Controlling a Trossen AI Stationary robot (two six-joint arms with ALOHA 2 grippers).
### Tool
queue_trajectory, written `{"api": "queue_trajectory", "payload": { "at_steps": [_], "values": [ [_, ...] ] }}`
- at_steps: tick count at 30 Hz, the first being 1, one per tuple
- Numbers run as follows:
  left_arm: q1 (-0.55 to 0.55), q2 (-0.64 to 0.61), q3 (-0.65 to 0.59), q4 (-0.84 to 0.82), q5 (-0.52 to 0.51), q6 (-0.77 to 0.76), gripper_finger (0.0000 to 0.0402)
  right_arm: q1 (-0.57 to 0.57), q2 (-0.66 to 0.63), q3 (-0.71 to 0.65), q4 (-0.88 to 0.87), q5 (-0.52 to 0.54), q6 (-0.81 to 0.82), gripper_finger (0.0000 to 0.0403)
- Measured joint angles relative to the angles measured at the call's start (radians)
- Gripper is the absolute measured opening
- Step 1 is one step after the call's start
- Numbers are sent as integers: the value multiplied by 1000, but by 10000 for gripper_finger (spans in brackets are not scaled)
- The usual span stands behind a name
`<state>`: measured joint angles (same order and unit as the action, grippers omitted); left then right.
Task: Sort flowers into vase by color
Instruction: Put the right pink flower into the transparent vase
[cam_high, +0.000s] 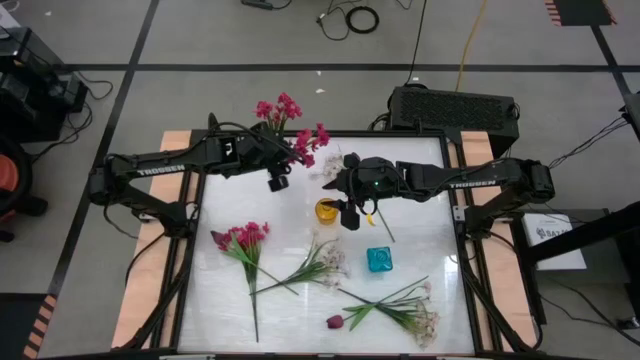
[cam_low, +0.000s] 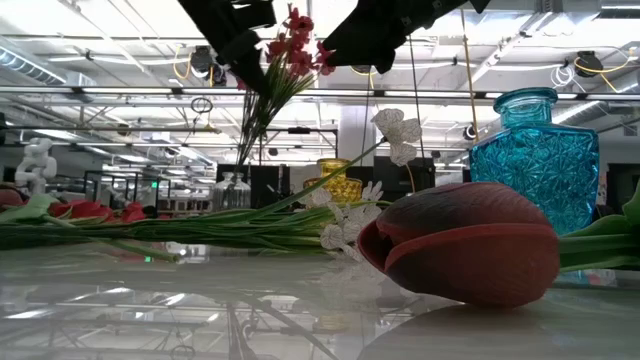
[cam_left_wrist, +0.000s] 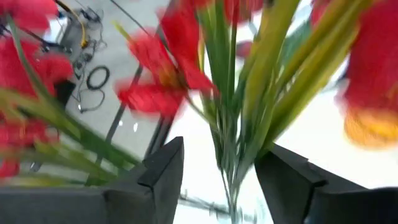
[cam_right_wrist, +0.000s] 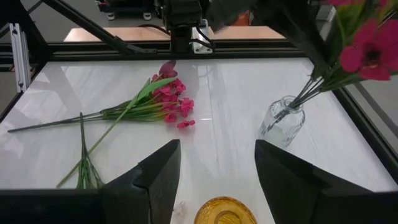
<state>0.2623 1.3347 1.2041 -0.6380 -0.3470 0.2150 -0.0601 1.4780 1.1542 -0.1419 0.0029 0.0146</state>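
A bunch of magenta-pink flowers stands with its stems in a clear glass vase at the table's far middle. My left gripper is open, with a finger on either side of those stems, above the vase. My right gripper is open and holds nothing. It hangs over a yellow vase. A teal vase stands nearer the front. More pink flowers, white sprigs and a maroon tulip lie flat on the table. My left gripper stands open around the pink flowers' stems, slanting down at them from the table's left. One finger is close beside the stems, and I cannot tell whether it touches them. The stems lean upright in the clear vase.
A second heap of white sprigs lies at the front right, beside the tulip. One loose green stem lies between the yellow and teal vases. The tabletop is bare at the far right.
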Motion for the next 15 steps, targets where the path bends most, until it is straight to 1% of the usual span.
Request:
{"api": "queue_trajectory", "payload": {
  "at_steps": [5,10,15],
  "values": [
    [0,-45,0,-92,-1,-1,220,0,0,0,-13,0,0,199],
    [0,-97,0,-138,-3,-3,221,0,0,0,-18,0,0,199],
    [0,-139,0,-174,-3,-40,221,0,0,0,-14,5,7,199]
  ]
}}
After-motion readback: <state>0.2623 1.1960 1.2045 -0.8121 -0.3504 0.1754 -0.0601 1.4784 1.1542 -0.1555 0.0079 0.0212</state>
